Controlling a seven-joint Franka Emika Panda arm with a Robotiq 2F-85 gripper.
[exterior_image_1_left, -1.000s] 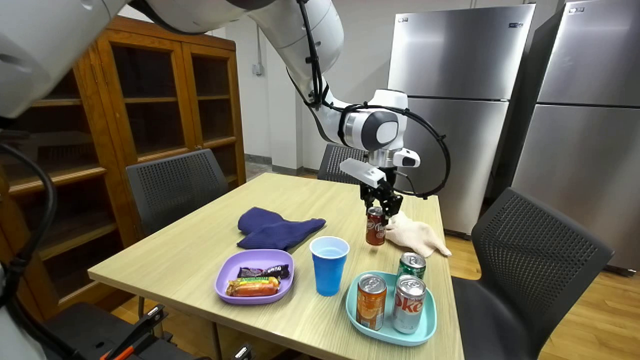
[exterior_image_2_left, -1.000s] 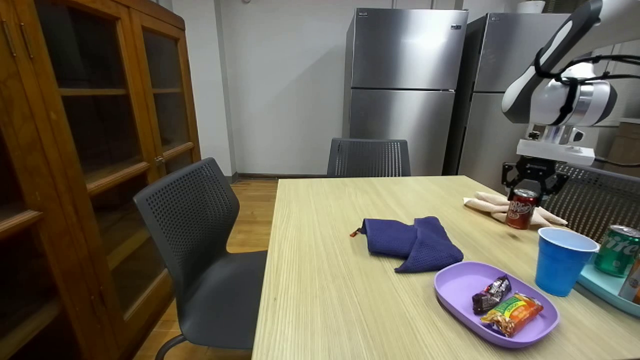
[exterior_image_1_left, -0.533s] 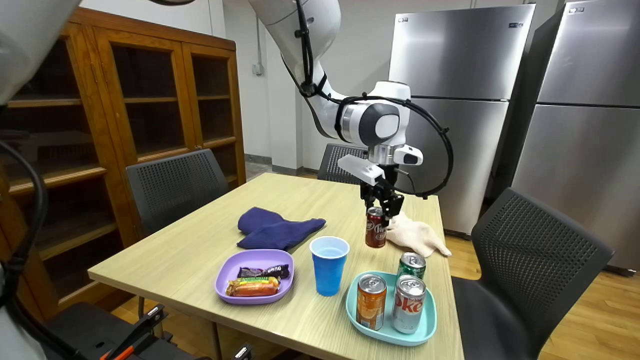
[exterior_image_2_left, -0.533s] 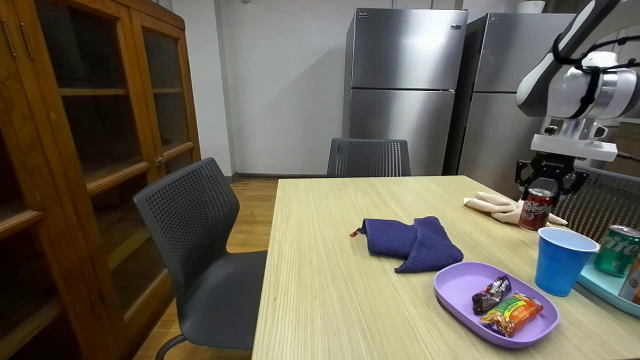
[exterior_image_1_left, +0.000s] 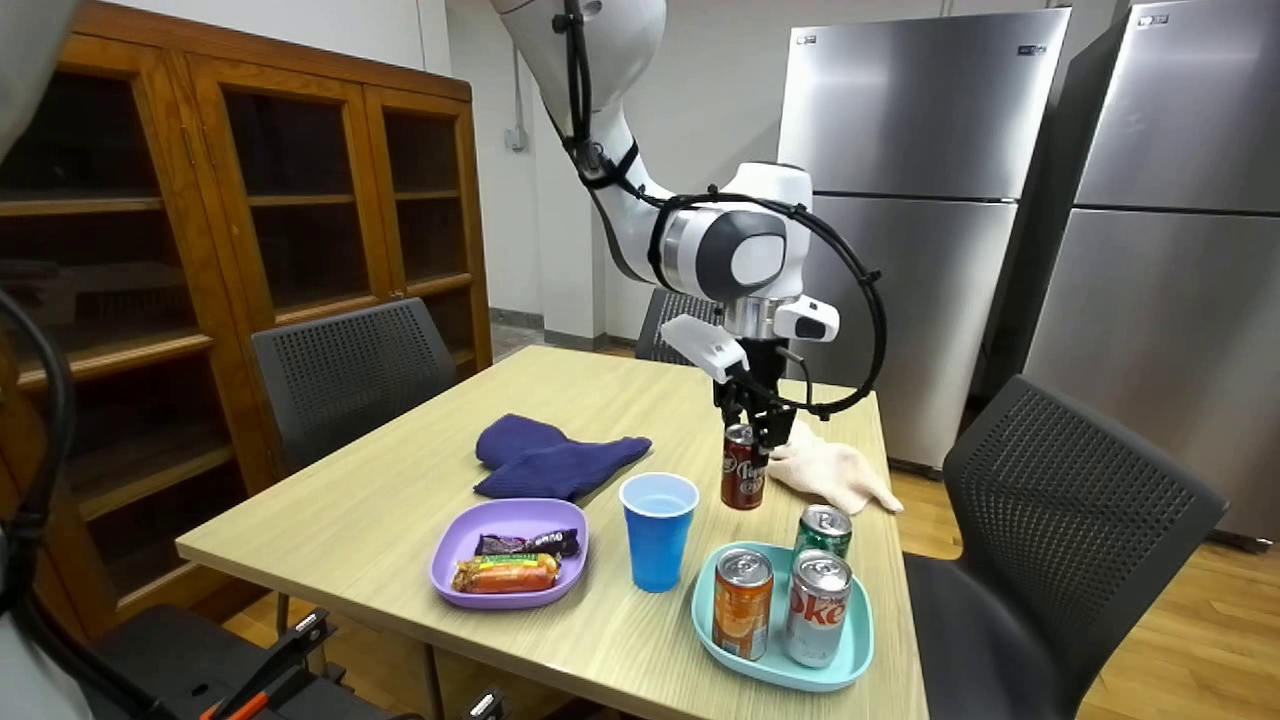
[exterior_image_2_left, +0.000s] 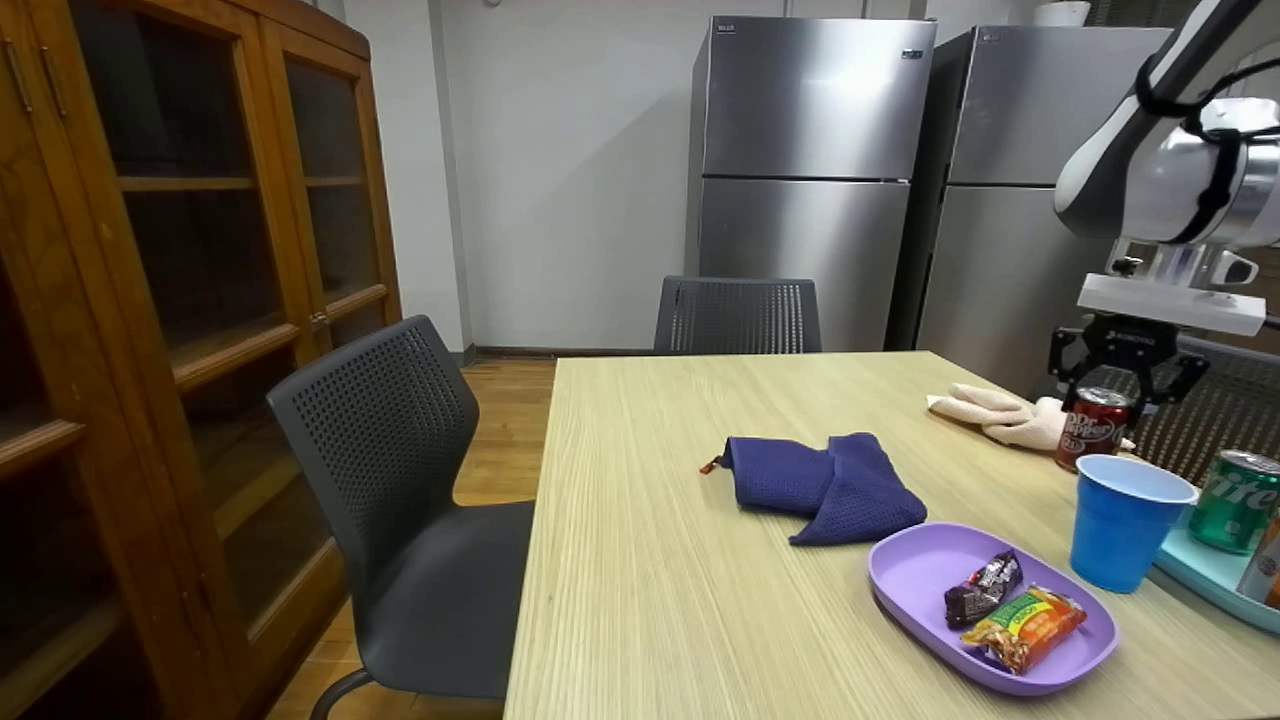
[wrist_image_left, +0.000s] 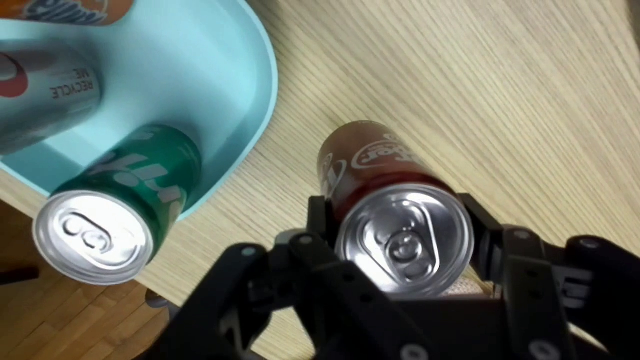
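Note:
A dark red Dr Pepper can (wrist_image_left: 365, 155) is clasped near its top by my gripper (wrist_image_left: 400, 220), with a black finger pressed on each side. Both exterior views show the can (exterior_image_1_left: 741, 480) upright under the gripper (exterior_image_2_left: 1115, 395), low over the table; whether its base touches the wood I cannot tell. A teal tray (exterior_image_1_left: 770, 675) stands close by, bearing a green can (wrist_image_left: 165, 165), a silver Coke can (exterior_image_1_left: 818, 610) and an orange can (exterior_image_1_left: 743, 605). Behind the held can lies a pale cloth (exterior_image_2_left: 1010, 415). The can hides part of that cloth.
Nearby stands a blue cup (exterior_image_1_left: 657, 540), beside a purple plate (exterior_image_2_left: 920, 570) with wrapped snacks. A folded navy cloth (exterior_image_1_left: 565, 465) lies farther in on the wooden table (exterior_image_2_left: 640, 520). Dark chairs (exterior_image_1_left: 1060, 540) surround the table; a wooden cabinet (exterior_image_1_left: 290, 190) and refrigerators (exterior_image_1_left: 910, 110) stand beyond.
Gripper and Dr Pepper can have moved together toward the side with the blue cup and teal tray, and risen slightly. The grip stays the same; other objects have not moved.

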